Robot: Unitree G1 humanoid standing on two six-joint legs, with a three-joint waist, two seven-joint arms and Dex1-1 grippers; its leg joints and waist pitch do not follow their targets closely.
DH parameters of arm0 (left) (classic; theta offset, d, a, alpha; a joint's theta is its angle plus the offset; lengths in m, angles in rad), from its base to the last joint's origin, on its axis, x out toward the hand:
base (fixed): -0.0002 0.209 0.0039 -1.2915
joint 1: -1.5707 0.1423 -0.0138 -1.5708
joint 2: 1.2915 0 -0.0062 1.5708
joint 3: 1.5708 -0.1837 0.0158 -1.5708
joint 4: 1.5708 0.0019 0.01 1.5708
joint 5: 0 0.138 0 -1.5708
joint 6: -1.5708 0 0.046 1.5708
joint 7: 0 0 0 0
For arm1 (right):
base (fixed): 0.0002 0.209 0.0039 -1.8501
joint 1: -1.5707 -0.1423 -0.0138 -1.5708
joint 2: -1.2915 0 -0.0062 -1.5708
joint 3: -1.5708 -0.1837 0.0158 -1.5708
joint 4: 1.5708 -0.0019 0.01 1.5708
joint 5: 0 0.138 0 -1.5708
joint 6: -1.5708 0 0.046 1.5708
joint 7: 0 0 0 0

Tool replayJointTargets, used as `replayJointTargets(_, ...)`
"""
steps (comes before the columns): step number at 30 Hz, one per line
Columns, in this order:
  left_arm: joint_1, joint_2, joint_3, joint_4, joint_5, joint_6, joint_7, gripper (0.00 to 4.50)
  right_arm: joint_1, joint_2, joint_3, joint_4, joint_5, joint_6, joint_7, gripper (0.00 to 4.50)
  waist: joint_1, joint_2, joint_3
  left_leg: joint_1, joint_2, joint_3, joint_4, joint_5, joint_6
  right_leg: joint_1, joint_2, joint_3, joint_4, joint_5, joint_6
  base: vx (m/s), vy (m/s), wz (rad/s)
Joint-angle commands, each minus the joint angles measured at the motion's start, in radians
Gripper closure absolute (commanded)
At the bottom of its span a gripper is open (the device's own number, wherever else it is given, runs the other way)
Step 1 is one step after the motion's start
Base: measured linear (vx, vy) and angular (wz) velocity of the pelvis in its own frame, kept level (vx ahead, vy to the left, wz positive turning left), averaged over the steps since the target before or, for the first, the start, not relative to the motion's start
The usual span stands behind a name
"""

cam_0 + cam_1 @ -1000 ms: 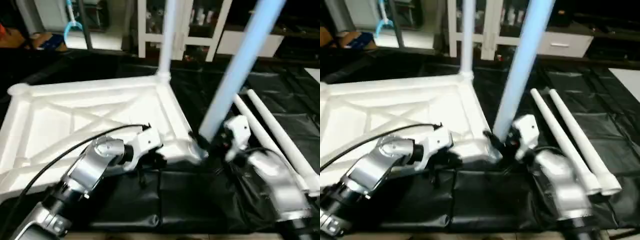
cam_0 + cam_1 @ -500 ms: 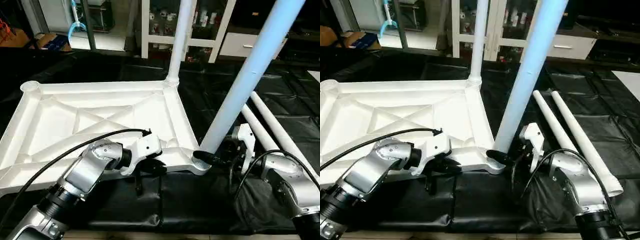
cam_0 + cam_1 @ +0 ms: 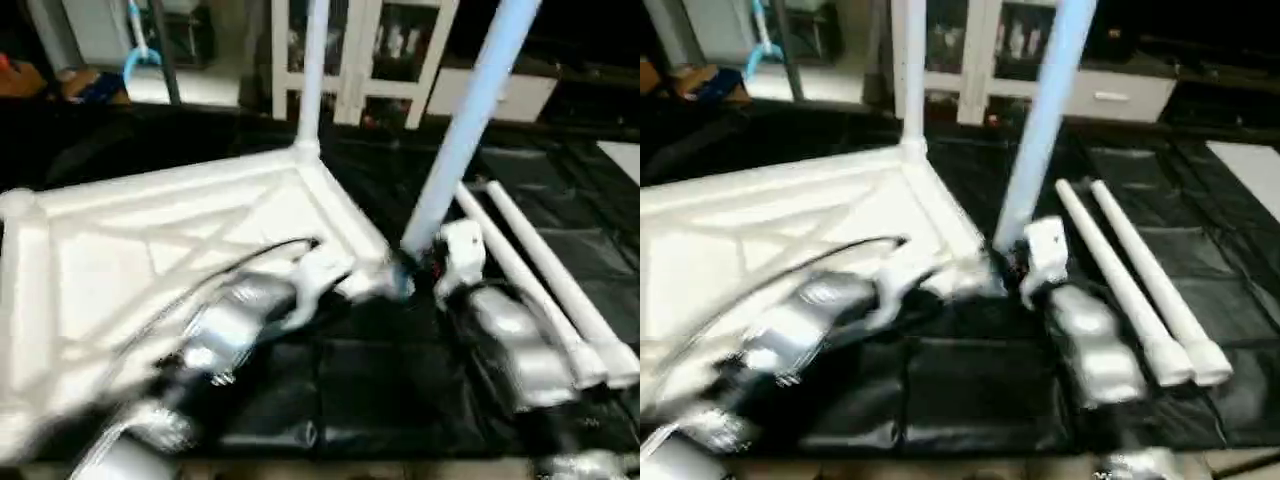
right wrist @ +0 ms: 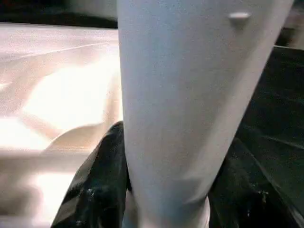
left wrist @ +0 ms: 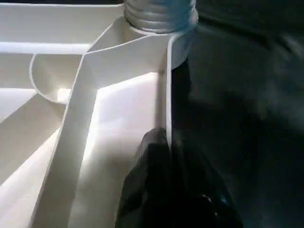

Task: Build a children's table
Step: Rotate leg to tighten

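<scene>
The white plastic tabletop (image 3: 150, 250) lies upside down on the black-covered worktop (image 3: 400, 370), its underside showing smooth raised ribs that cross in an X inside a raised rim, with rounded sockets at the corners. It fills the worktop's left half. Two long, smooth, tapered white tube legs already stand in sockets: one leg (image 3: 312, 70) at the tabletop's far right corner, upright, and a second leg (image 3: 470, 110) at the near right corner, leaning to the right.

The right hand (image 4: 161, 199) is clenched around the base of that leaning leg, a black finger (image 4: 95, 185) pressing on either side of the tube just above its socket. The left hand (image 5: 168, 190) grips the tabletop's thin rim wall close to the same corner socket (image 5: 161, 28), one black finger on each face of the wall.

Two spare legs (image 3: 1140, 290) lie side by side, touching, toward the worktop's right edge. Beyond the far edge stand white cabinet frames (image 3: 380, 60).
</scene>
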Motion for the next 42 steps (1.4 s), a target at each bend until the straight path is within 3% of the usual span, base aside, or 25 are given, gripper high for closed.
replayJointTargets(1,-0.004,0.025,0.054,0.035,0.032,-0.002,0.078,4.50,0.054,-0.019,-0.139,0.074,-0.126,0.031,-0.265,2.61,0.000,-0.004,-0.061,0.013,0.031,-0.021,-0.074,-0.234,-0.022,0.029,-0.057,0.029,-0.083,-0.285,-0.143,0.000,0.000,0.00)
replayJointTargets(2,-0.009,0.019,0.052,0.044,0.037,-0.009,0.091,4.50,0.055,0.005,-0.139,0.065,-0.139,0.021,-0.301,2.61,0.000,0.004,-0.061,0.013,0.030,-0.019,-0.073,-0.231,-0.020,0.024,-0.055,0.031,-0.084,-0.265,-0.138,0.000,0.000,0.00)
replayJointTargets(3,-0.012,0.013,0.046,0.050,0.043,-0.014,0.097,4.50,0.052,0.038,-0.129,0.053,-0.153,-0.006,-0.327,2.61,-0.001,0.001,-0.062,0.011,0.029,-0.020,-0.074,-0.227,-0.019,0.027,-0.054,0.030,-0.082,-0.256,-0.135,0.000,0.000,0.00)
replayJointTargets(6,-0.015,0.003,0.037,0.049,0.044,-0.007,0.097,4.50,0.023,0.101,-0.091,0.070,-0.155,-0.051,-0.313,2.62,-0.001,0.004,-0.062,0.011,0.030,-0.021,-0.076,-0.229,-0.015,0.028,-0.054,0.029,-0.078,-0.231,-0.137,0.000,0.000,0.00)
replayJointTargets(10,-0.012,0.021,0.030,0.051,0.056,-0.035,0.081,4.50,0.022,0.133,-0.048,0.034,-0.047,-0.127,-0.157,2.62,-0.005,0.006,-0.059,0.010,0.031,-0.023,-0.077,-0.270,-0.006,0.029,-0.055,0.029,-0.083,-0.263,-0.130,0.000,0.000,0.00)
replayJointTargets(11,-0.012,0.030,0.023,0.057,0.060,-0.052,0.083,4.50,0.034,0.140,-0.039,-0.001,-0.022,-0.144,-0.118,2.06,-0.003,0.002,-0.059,0.009,0.032,-0.023,-0.077,-0.265,0.001,0.030,-0.056,0.030,-0.082,-0.258,-0.127,0.000,0.000,0.00)
replayJointTargets(13,-0.006,0.071,-0.018,0.066,0.077,-0.151,0.045,4.50,0.071,0.125,0.008,-0.088,0.004,-0.171,-0.027,1.92,0.001,0.003,-0.058,0.011,0.033,-0.021,-0.076,-0.253,0.012,0.028,-0.055,0.031,-0.083,-0.238,-0.129,0.000,0.000,0.00)
replayJointTargets(14,-0.005,0.072,-0.019,0.066,0.077,-0.154,0.044,4.50,0.072,0.124,0.009,-0.090,0.004,-0.171,-0.024,1.92,0.000,0.002,-0.058,0.002,0.033,-0.023,-0.078,-0.245,0.017,0.034,-0.056,0.031,-0.081,-0.231,-0.124,0.000,0.000,0.00)
replayJointTargets(16,0.012,0.099,-0.018,0.058,0.069,-0.152,0.012,4.50,0.099,0.108,0.029,-0.144,0.028,-0.142,0.036,1.64,-0.012,0.005,-0.058,-0.005,0.033,-0.029,-0.083,-0.227,0.010,0.040,-0.057,0.026,-0.076,-0.237,-0.125,0.000,0.000,0.00)
replayJointTargets(19,0.041,0.154,-0.029,0.020,0.052,-0.195,-0.076,4.50,0.117,0.048,0.043,-0.191,0.100,-0.062,0.203,1.41,-0.016,0.006,-0.058,0.005,0.036,-0.028,-0.081,-0.246,0.017,0.036,-0.057,0.029,-0.077,-0.224,-0.151,0.000,0.000,0.00)
replayJointTargets(22,0.069,0.208,-0.049,-0.020,0.028,-0.264,-0.170,4.50,0.116,-0.039,0.038,-0.199,0.126,-0.031,0.330,1.31,-0.018,0.009,-0.056,0.007,0.038,-0.026,-0.080,-0.240,0.029,0.034,-0.056,0.030,-0.076,-0.194,-0.181,0.000,0.000,0.00)
replayJointTargets(28,0.103,0.287,-0.077,-0.067,-0.008,-0.311,-0.287,4.50,0.105,-0.194,0.025,-0.158,0.138,-0.006,0.509,1.31,-0.002,0.006,-0.054,0.013,0.041,-0.020,-0.078,-0.226,0.031,0.033,-0.058,0.031,-0.074,-0.192,-0.211,0.000,0.000,0.00)
replayJointTargets(29,0.105,0.290,-0.076,-0.068,-0.012,-0.315,-0.295,4.50,0.105,-0.214,0.026,-0.152,0.140,-0.007,0.535,1.31,0.004,0.007,-0.053,0.018,0.042,-0.017,-0.077,-0.236,0.031,0.028,-0.057,0.032,-0.076,-0.203,-0.211,0.000,0.000,0.00)
replayJointTargets(31,0.111,0.297,-0.070,-0.078,-0.028,-0.311,-0.321,4.50,0.107,-0.256,0.034,-0.145,0.153,0.000,0.612,1.31,0.007,0.005,-0.052,0.015,0.042,-0.019,-0.079,-0.250,0.025,0.032,-0.060,0.031,-0.077,-0.235,-0.205,0.000,0.000,0.00)
replayJointTargets(38,0.120,0.310,-0.056,-0.108,-0.048,-0.318,-0.371,4.50,0.096,-0.324,0.022,-0.141,0.249,0.091,0.804,1.31,0.012,-0.001,-0.054,0.012,0.043,-0.020,-0.077,-0.233,0.037,0.033,-0.062,0.030,-0.077,-0.244,-0.201,0.000,0.000,0.00)
replayJointTargets(42,0.120,0.313,-0.058,-0.115,-0.061,-0.317,-0.384,4.50,0.077,-0.325,0.024,-0.106,0.252,0.075,0.850,1.59,0.016,0.001,-0.054,0.014,0.043,-0.019,-0.075,-0.221,0.038,0.031,-0.062,0.030,-0.076,-0.230,-0.213,0.000,0.000,0.00)
